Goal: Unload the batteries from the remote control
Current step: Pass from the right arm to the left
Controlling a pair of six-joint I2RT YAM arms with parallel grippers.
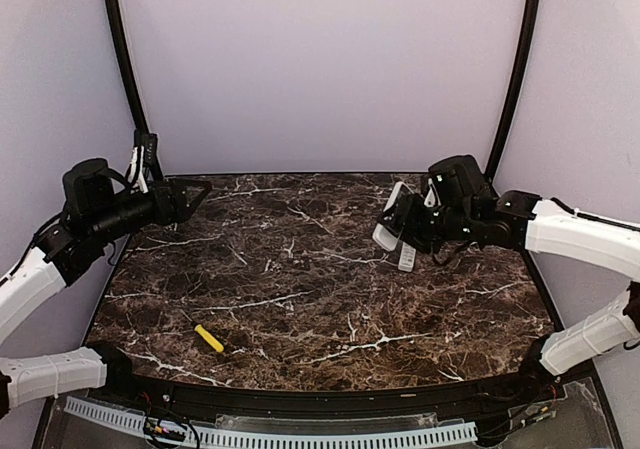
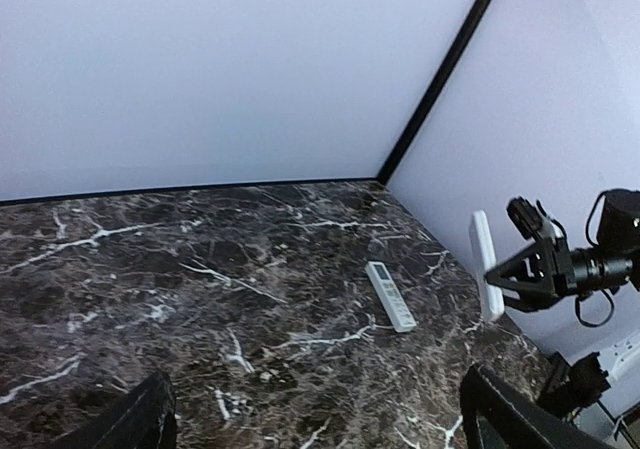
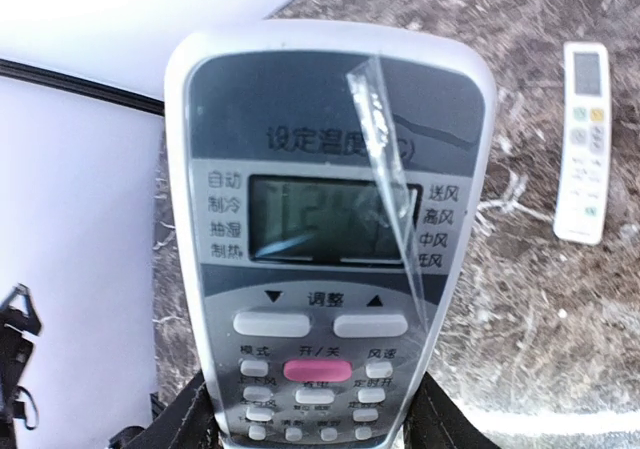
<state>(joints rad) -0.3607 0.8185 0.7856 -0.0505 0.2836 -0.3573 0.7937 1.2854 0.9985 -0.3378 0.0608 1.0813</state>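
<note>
Setting: robot test cell in a lab, not a home. Dark marble-pattern counter point(image 1: 300, 299) is boxed in by plain pale lilac panels point(image 1: 320, 69) with black corner posts point(image 1: 519, 64) at 11 and 1 o'clock. White-and-black left arm point(image 1: 50, 374) is bolted at 7 o'clock, right arm point(image 1: 595, 334) at 5 o'clock, and a slotted white cable duct point(image 1: 300, 437) with exposed wiring runs along the 6 o'clock edge.

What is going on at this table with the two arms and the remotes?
The right tool grips a grey-and-white remote by its button end, holding it up off the table. A smaller remote lies flat on the marble nearby. The left tool hangs open and empty at the far left. A yellow screwdriver lies near the front edge. No batteries are in view.
</note>
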